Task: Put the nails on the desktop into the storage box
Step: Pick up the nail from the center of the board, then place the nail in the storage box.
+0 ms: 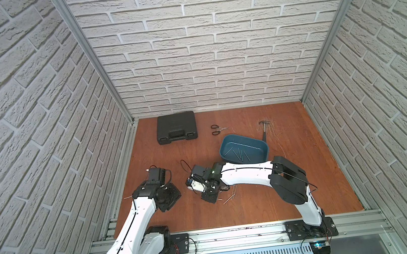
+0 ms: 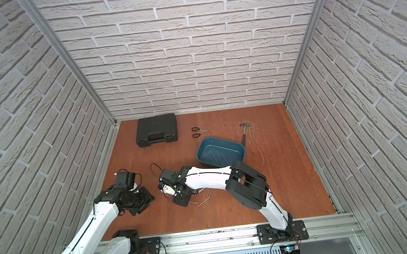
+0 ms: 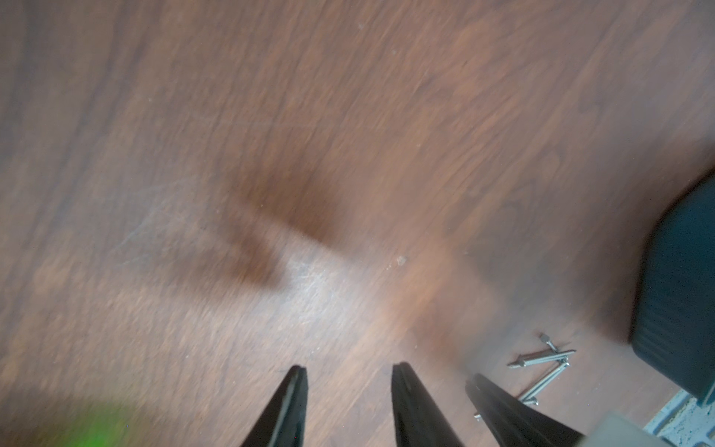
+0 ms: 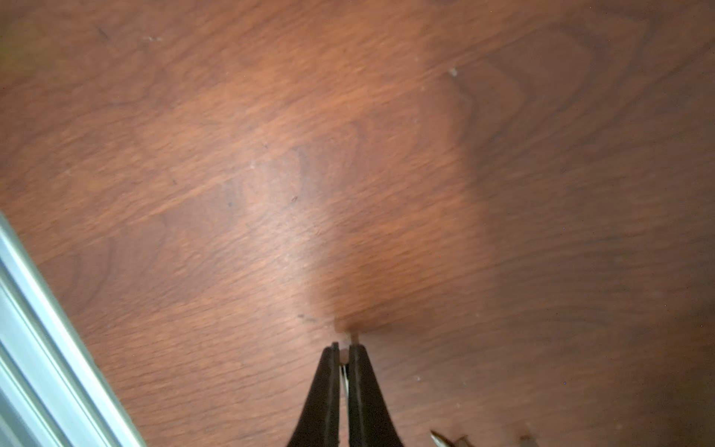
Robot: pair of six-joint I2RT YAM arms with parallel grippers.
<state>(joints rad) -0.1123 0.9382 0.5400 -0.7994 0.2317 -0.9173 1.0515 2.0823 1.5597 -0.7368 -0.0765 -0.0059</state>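
Right jaws are pinched shut on one nail (image 4: pixel 354 339), lower centre. Left jaws are held part open, nothing gripped. Loose nails (image 1: pixel 231 196) are seen on counter (image 1: pixel 272 198), lower centre; more lie in blue box (image 1: pixel 249 140), centre-right.

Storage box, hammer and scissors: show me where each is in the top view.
storage box (image 1: pixel 255 150), in a top view, bare inside floor.
hammer (image 1: pixel 264 132), in a top view, mid handle.
scissors (image 1: pixel 220 129), in a top view, the pivot.
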